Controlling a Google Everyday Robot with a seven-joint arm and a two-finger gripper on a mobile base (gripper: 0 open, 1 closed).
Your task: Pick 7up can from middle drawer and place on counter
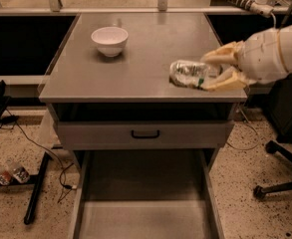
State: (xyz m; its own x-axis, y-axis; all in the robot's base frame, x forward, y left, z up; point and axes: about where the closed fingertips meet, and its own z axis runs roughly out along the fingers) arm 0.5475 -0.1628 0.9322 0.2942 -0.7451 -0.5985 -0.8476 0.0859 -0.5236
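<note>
— Where is the claw found?

— The cream-coloured two-finger claw (209, 73) is seen over the right front part of the broad, smooth grey tabletop (145, 59). It is carried in from the right on a white arm (277, 46).

— Is anything held in it?

— The small silvery-white 7up can with green markings (186, 73) is clamped between the two fingers. It is held on its side, with one end pointed left.

— Has the can been set down?

— It is still held near the front right corner of the tabletop. Whether the surface is touched cannot be told.

— What else is shown?

— A round white bowl (109, 40) is stood at the back left of the tabletop, well apart from the can. Below, a grey drawer front with a black handle (145, 133) is seen, and beneath it the wide grey metal middle drawer (143, 205) is pulled out.
</note>
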